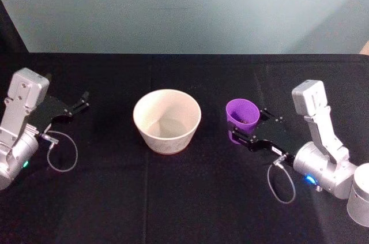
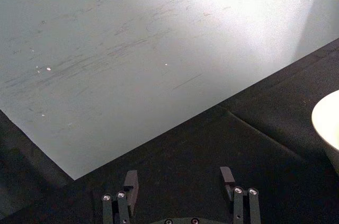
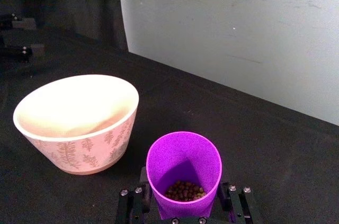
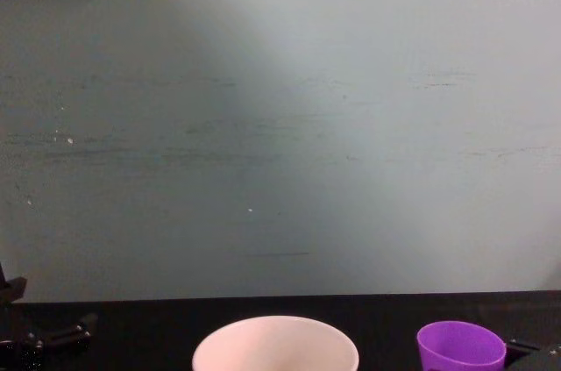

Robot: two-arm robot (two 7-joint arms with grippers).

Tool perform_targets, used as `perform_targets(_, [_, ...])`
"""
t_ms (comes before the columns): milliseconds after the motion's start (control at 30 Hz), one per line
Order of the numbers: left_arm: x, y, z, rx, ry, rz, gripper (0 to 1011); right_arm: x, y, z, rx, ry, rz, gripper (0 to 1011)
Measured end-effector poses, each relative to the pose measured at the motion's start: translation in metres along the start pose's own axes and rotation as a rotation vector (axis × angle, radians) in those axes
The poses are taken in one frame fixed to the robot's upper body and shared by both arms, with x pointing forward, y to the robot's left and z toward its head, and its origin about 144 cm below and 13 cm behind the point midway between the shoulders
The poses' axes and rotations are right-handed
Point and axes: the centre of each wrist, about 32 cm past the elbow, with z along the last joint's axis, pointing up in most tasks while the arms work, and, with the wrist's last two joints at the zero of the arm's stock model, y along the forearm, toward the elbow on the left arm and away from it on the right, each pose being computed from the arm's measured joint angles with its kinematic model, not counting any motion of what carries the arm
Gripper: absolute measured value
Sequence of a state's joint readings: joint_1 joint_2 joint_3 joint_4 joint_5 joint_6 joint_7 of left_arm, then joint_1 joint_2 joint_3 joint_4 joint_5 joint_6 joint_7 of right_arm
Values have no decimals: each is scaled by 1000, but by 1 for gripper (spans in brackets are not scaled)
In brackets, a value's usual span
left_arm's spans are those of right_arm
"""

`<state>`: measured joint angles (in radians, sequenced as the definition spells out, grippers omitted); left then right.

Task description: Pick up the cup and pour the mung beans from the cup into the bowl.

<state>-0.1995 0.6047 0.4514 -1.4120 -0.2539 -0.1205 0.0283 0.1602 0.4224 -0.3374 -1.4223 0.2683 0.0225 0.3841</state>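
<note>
- The cup (image 1: 242, 112) sat just to the right of the bowl (image 1: 167, 120), close to it but not touching, mouth up.
- A small heap of mung beans (image 3: 184, 190) lay at the bottom of the cup, brownish-green, all still inside.
- Your right gripper (image 1: 245, 126) was on the bowl's right too. It had the cup between its fingers (image 3: 143, 180), one pressed against each side of the purple wall, so it was pinching the cup high up, just below the rim. I couldn't tell whether the cup's base was on the cloth or just off it.
- The bowl itself stood upright, wide and pale. In the right wrist view you could see a leafy pattern around its outside.
- Your left gripper (image 1: 81, 103) was parked well off to the bowl's left, low over the black tablecloth (image 1: 184, 198). Its jaws were spread wide with nothing in them.
- Behind the bowl, past the table's far edge, there was a plain pale wall (image 1: 184, 7).
</note>
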Motion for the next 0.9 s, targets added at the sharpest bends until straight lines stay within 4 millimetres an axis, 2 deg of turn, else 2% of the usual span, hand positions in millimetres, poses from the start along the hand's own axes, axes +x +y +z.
perform_targets(367, [0,0,0,0,0,0,1000,1,-8,10,56,36,-16,718])
perform_targets(900, [0,0,0,0,0,0,1000,20,-11,67,67,121,16,718])
